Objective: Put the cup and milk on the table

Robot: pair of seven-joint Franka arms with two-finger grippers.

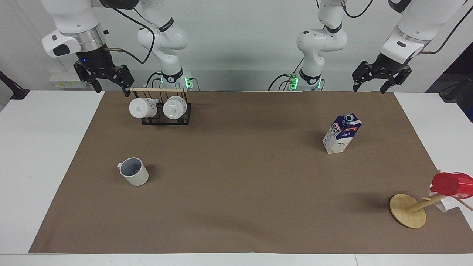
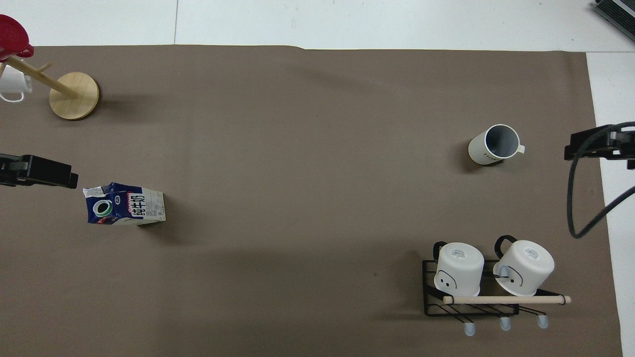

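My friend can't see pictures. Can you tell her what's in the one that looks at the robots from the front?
A cup and a milk carton stand upright, far apart, on a brown mat on a white table. Both robot grippers, left gripper and right gripper, hang open and empty above the table's edge.

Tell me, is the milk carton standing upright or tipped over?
Upright: the milk carton stands on its base on the mat, gable and cap on top.
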